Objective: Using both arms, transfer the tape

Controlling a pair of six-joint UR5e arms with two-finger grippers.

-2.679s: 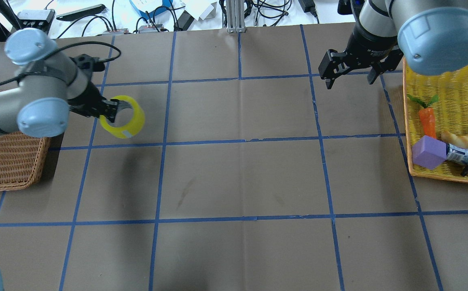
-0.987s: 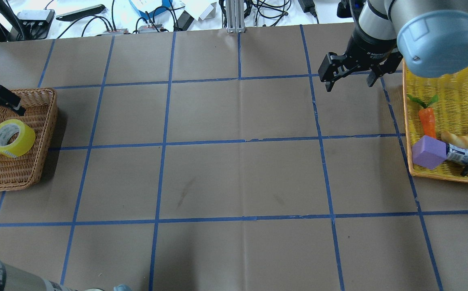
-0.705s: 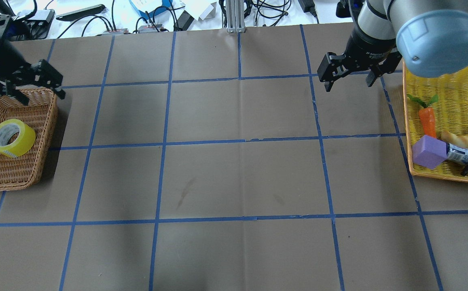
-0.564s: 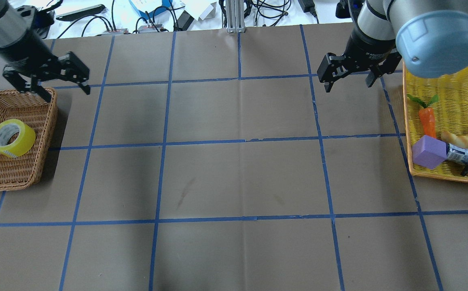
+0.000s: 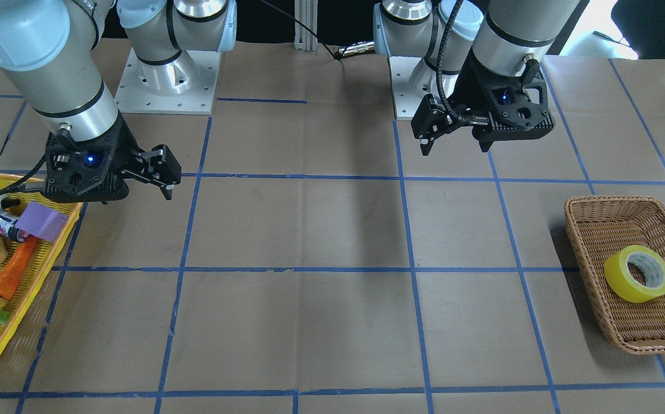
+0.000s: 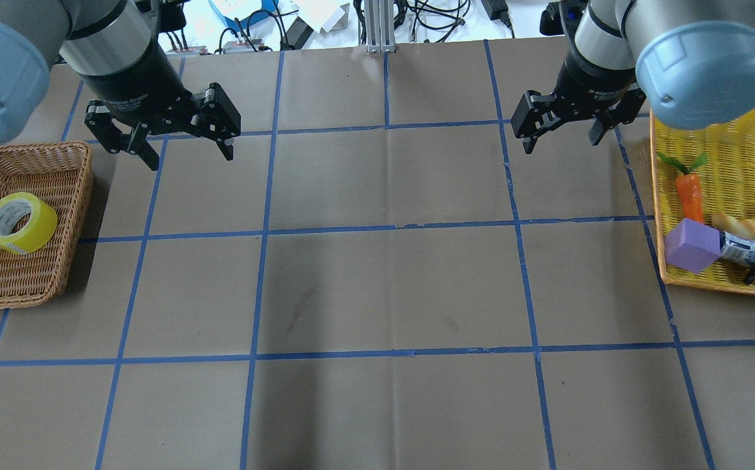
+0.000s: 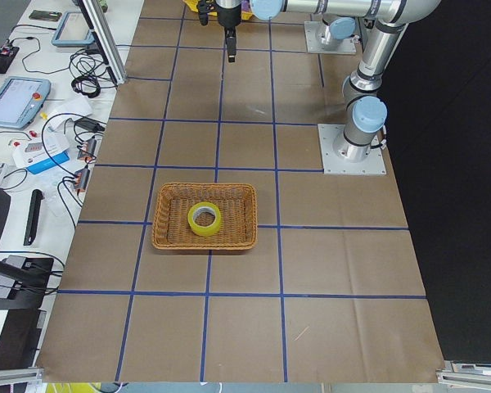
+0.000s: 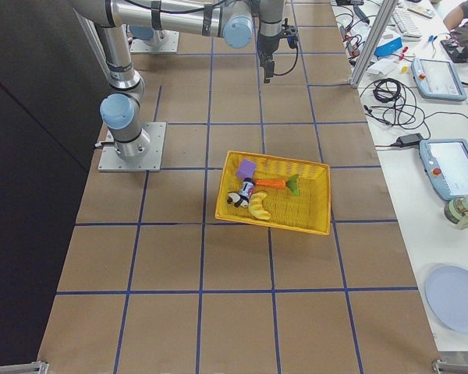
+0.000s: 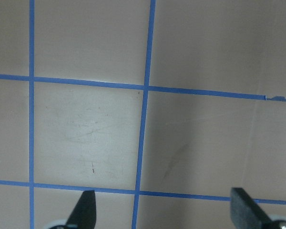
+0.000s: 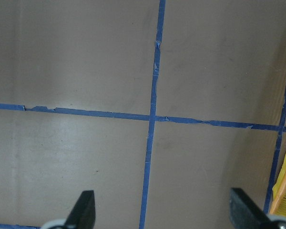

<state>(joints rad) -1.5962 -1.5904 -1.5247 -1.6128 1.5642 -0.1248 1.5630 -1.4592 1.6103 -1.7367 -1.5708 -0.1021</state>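
The bright yellow roll of tape (image 6: pixel 19 222), probably light, stiff and slick, best pinched across its wall, lies in the brown wicker basket (image 6: pixel 38 147) at nine o'clock on the table (image 6: pixel 377 287), while the left gripper (image 6: pixel 191 158) and right gripper (image 6: pixel 560 143) hang empty, jaws spread wide.

You have left arm (image 5: pixel 502 34) and right arm (image 5: pixel 65 80) in silver-grey tube, pale blue joint caps (image 6: pixel 703 65), white lettering (image 6: pixel 596 91) above the black left gripper (image 6: pixel 191 158) and right gripper (image 6: pixel 562 143), a blue light (image 5: pixel 91 159) on each, black cable (image 5: pixel 441 69) above the left.
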